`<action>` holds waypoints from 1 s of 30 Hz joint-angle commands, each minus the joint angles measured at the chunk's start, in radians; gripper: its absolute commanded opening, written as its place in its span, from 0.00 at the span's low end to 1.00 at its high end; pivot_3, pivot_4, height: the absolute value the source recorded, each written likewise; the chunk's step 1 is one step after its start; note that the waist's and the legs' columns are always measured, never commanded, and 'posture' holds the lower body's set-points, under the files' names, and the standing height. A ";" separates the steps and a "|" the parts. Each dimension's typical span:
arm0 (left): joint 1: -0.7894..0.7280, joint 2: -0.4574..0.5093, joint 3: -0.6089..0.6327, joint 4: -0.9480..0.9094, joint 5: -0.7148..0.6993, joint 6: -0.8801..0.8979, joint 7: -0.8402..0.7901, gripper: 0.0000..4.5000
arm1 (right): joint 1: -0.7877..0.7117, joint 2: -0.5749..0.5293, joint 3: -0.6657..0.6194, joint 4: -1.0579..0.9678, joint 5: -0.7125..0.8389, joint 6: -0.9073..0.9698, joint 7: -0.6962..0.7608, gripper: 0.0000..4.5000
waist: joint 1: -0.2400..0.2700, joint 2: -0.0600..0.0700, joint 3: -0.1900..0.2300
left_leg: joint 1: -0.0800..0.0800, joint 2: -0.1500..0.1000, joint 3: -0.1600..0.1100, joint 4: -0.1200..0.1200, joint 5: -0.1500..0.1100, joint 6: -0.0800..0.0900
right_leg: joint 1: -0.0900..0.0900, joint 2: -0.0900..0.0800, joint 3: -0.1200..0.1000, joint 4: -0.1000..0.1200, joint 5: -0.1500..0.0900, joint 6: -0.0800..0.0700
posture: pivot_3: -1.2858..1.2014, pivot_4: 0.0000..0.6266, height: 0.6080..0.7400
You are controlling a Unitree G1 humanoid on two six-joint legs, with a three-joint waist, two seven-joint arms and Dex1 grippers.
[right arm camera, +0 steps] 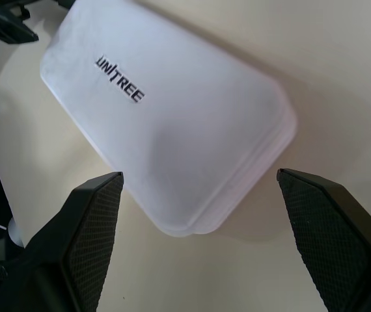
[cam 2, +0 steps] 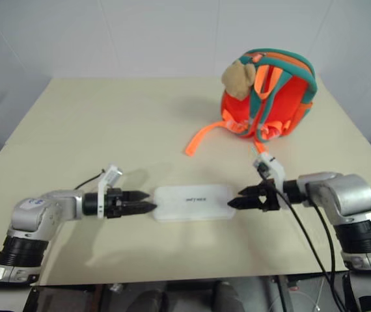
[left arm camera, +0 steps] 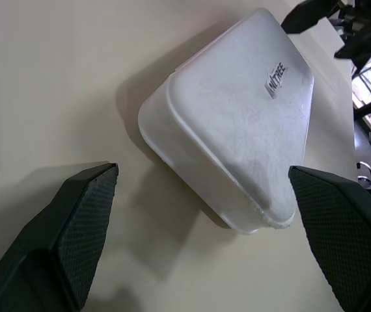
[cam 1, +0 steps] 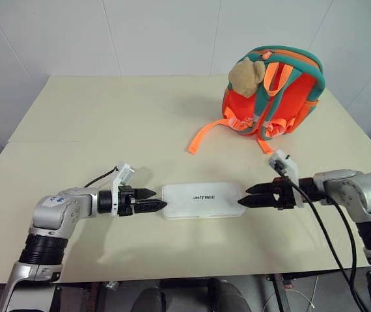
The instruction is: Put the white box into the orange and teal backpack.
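We had the white box (cam 1: pixel 202 199) lying flat on the table (cam 1: pixel 94 130), near its front edge, lettering up, with one hand at each short end. Our left hand (cam 1: pixel 151 200) pointed in from the left and our right hand (cam 1: pixel 249 196) from the right, both released, fingers spread wide. In the left wrist view the two black fingers (left arm camera: pixel 75 234) stood apart with the box's near end lying between and just ahead of them, bare table showing around it; the right wrist view gave the same picture from the other end. From the head camera the fingertips looked to be at or just short of the box's ends, and we could not tell whether any of them touched it. Nothing was held. The orange and teal backpack (cam 1: pixel 283 91) stood upright well apart from the box, toward the far right of the table, its straps facing us, an orange strap (cam 1: pixel 205 133) trailing on the surface and a tan plush toy (cam 1: pixel 245 75) at its top. We could not see whether its opening was unzipped. We judged the step in hand to be the pick-up, with the carrying and inserting not yet begun. The next move would call for both hands to slide in over the ends and clench evenly, so the long box lifts level.
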 commanded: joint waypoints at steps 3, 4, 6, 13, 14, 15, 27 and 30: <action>0.021 -0.027 -0.052 -0.022 -0.005 0.057 0.030 0.99 | -0.009 0.021 0.002 0.004 0.001 -0.022 -0.015 1.00 | 0.000 0.000 0.000 | 0.000 -0.001 0.000 0.000 0.000 0.000 | 0.001 -0.001 0.001 0.000 0.000 0.001 | 0.52 0.24 1.00; 0.018 -0.036 -0.053 -0.020 -0.006 0.064 0.038 0.99 | -0.013 0.025 0.003 0.003 0.001 -0.022 -0.018 1.00 | 0.000 0.000 0.000 | 0.000 -0.001 0.000 0.000 0.000 0.000 | 0.001 -0.001 0.000 0.000 0.000 0.001 | 0.52 0.24 1.00; 0.007 -0.068 -0.058 -0.009 -0.013 0.081 0.054 0.99 | -0.018 0.038 0.009 0.001 0.001 -0.025 -0.022 1.00 | 0.000 0.000 0.000 | 0.000 -0.001 0.000 0.000 0.000 0.000 | 0.001 -0.001 0.000 0.000 0.000 0.001 | 0.52 0.24 1.00; -0.031 -0.195 -0.016 0.027 -0.072 0.218 0.115 0.99 | -0.032 0.066 0.016 -0.001 -0.003 -0.029 -0.033 1.00 | 0.011 0.000 0.000 | 0.002 -0.002 -0.001 0.001 0.000 0.000 | 0.004 -0.001 0.000 -0.002 0.001 0.002 | 0.52 0.24 1.00; -0.036 -0.206 -0.009 0.030 -0.081 0.240 0.121 0.99 | -0.033 0.068 0.014 -0.004 -0.002 -0.028 -0.036 1.00 | 0.013 0.000 0.000 | 0.002 -0.002 -0.001 0.001 0.000 0.000 | 0.004 -0.001 0.000 -0.002 0.001 0.002 | 0.52 0.24 1.00; -0.041 -0.212 -0.006 0.032 -0.091 0.267 0.124 0.99 | -0.033 0.071 0.012 -0.008 0.000 -0.025 -0.039 1.00 | 0.016 0.000 0.000 | 0.002 -0.002 -0.002 0.001 0.000 0.000 | 0.004 -0.001 0.000 -0.002 0.001 0.002 | 0.52 0.24 1.00; -0.076 -0.174 0.010 0.102 -0.033 0.202 0.179 0.99 | 0.001 0.093 -0.009 -0.051 0.024 -0.013 -0.081 1.00 | 0.016 0.000 0.000 | 0.002 -0.002 -0.002 0.001 0.000 0.000 | 0.005 -0.001 0.000 -0.003 0.001 0.002 | 0.52 0.24 1.00; -0.080 -0.116 0.006 0.116 -0.011 0.123 0.176 0.99 | 0.008 0.094 -0.009 -0.057 0.029 -0.017 -0.088 1.00 | 0.009 0.000 0.000 | 0.004 -0.002 -0.002 0.001 0.001 -0.002 | 0.006 -0.001 -0.001 -0.003 0.001 0.002 | 0.52 0.24 1.00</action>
